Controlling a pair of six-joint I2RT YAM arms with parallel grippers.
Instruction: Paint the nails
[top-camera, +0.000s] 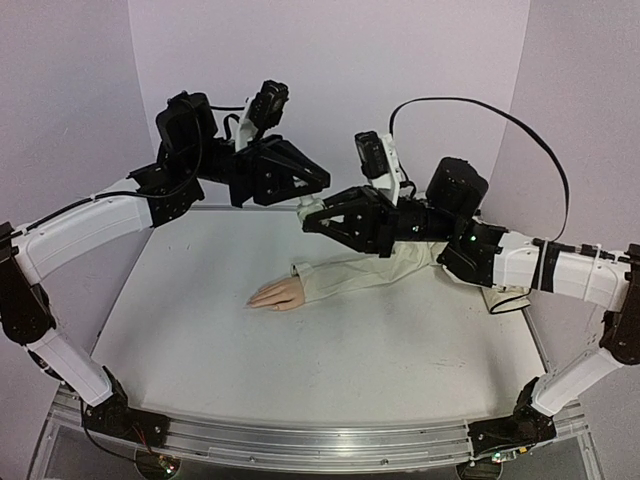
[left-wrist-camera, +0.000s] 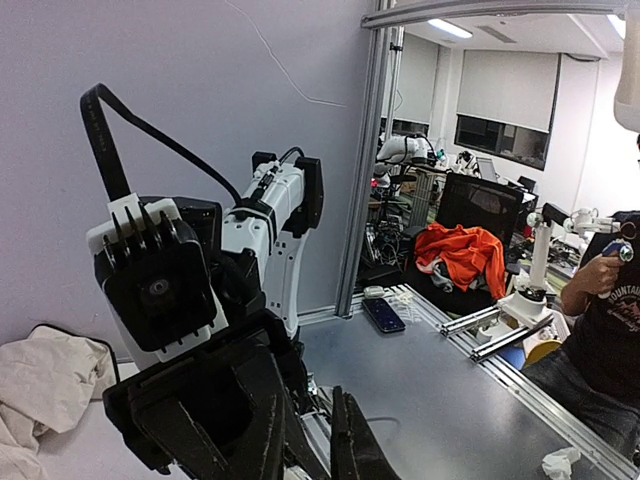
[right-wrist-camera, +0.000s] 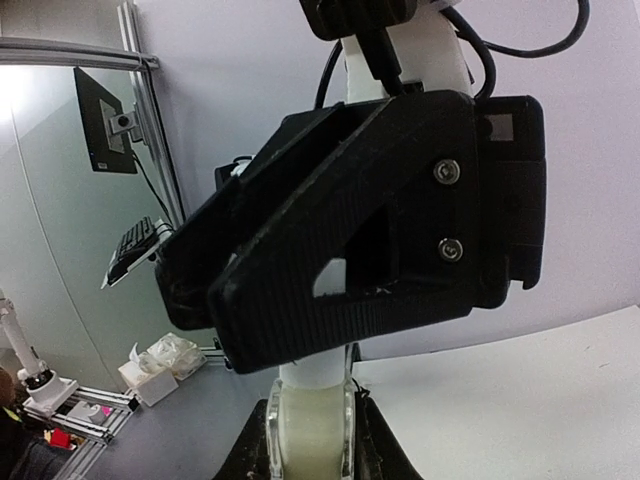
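Note:
The peach fake hand (top-camera: 278, 294) lies flat on the white table (top-camera: 200, 340), its beige sleeve (top-camera: 365, 270) running back to the right. Its nails at the fingertips (top-camera: 253, 299) are too small to make out. Both grippers meet in the air above and behind the hand. My right gripper (top-camera: 310, 221) is shut on a small clear bottle (right-wrist-camera: 310, 435) of pale liquid, seen upright in the right wrist view. My left gripper (top-camera: 322, 181) comes from the left, its black fingers (right-wrist-camera: 330, 290) closed round the bottle's white cap (right-wrist-camera: 312, 372). The bottle is hidden in the left wrist view.
Lilac walls (top-camera: 330, 60) close the back and sides. A black cable (top-camera: 480, 108) loops above the right arm. Crumpled beige cloth (top-camera: 500, 298) lies by the right arm. An aluminium rail (top-camera: 300, 442) runs along the near edge.

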